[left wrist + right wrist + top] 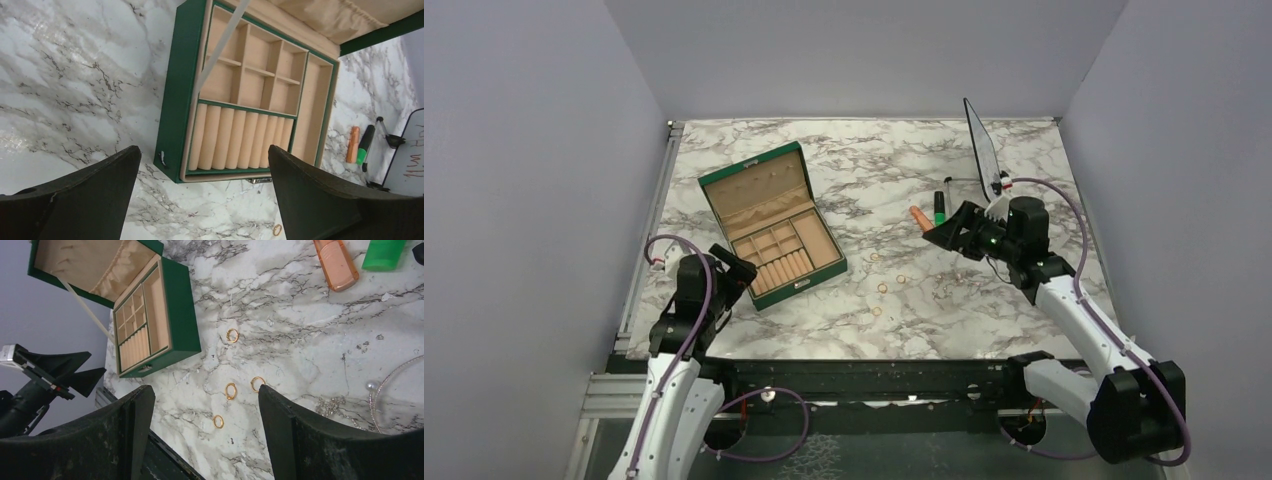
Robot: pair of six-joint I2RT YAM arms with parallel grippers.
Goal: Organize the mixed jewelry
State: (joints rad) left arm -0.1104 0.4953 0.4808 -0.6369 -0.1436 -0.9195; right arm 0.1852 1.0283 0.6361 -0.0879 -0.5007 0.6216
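My left claw hangs wide open with nothing in it, at the near left corner of the green box. From its wrist camera my two dark fingers cover the lower corners, and the frame cuts the box's raised lid off at the top. The trays and the ring rolls look bare, though a pale strap crosses one compartment.

Right of the box, four gold rings lie loose on the marble table, well apart from one another. From above they are mere specks. My right wrist camera shows them better: one ring farther off and three nearer, but I cannot make out any detail on them.

My right claw is also spread wide and holds nothing. It hovers above the table near the orange cylinder and the green-and-black marker; its wrist view cuts both off at the top edge.

A thin silvery chain with a pearl-like bead runs out of frame on the right, and from above I cannot find it.

On the far right a small board carries red handwriting, which is cut off and which I cannot read.
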